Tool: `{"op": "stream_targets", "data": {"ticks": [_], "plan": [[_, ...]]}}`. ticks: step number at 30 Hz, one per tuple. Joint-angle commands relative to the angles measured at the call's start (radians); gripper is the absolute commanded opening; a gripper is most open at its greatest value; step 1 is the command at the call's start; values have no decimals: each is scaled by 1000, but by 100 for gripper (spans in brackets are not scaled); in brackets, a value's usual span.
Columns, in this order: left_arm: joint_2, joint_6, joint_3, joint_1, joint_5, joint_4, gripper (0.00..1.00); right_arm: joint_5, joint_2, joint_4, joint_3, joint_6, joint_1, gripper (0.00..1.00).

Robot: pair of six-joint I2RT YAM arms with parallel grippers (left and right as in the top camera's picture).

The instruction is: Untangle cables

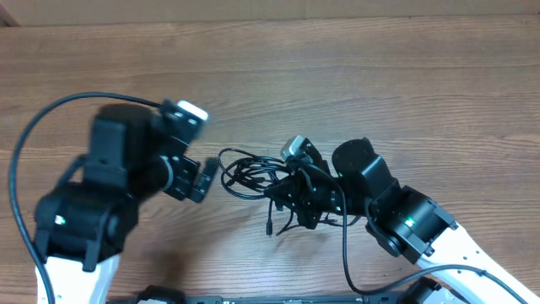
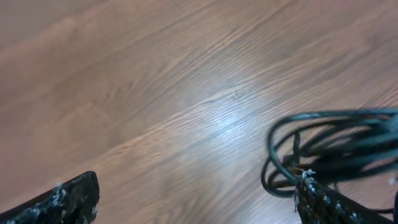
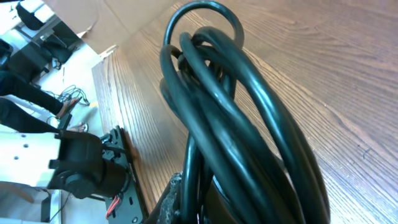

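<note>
The cables (image 1: 246, 173) are a tangled bundle of thin black loops at the table's middle, with one plug end trailing down toward the front (image 1: 269, 226). My right gripper (image 1: 288, 192) is shut on the bundle's right side. In the right wrist view the looped cables (image 3: 236, 118) fill the middle of the frame and hide most of the right gripper (image 3: 202, 202). My left gripper (image 1: 205, 179) is open and empty just left of the bundle. In the left wrist view the left gripper (image 2: 196, 190) has its fingers wide apart, and the cable loops (image 2: 323, 143) lie by the right finger.
The wooden table (image 1: 354, 76) stretches bare behind the arms. A thick black arm cable (image 1: 25, 143) arcs around the left arm, and another (image 1: 346, 253) hangs off the right arm. The table's left edge and a mounting plate (image 3: 121, 168) show in the right wrist view.
</note>
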Motion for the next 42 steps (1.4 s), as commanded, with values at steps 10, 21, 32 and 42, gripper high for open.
{"op": "stream_targets", "data": {"ticks": [10,21,32,42], "plan": [[144,385,22,122,581,-121,100,-35,-61,9,0,-12,3,4],[228,380,22,122,529,-91,100,-36,-61,9,0,-12,3,4],[232,269,22,130,522,9,100,-35,-61,9,0,-12,3,4],[233,174,22,130,514,59,100,-36,-61,8,0,-12,3,4]]}}
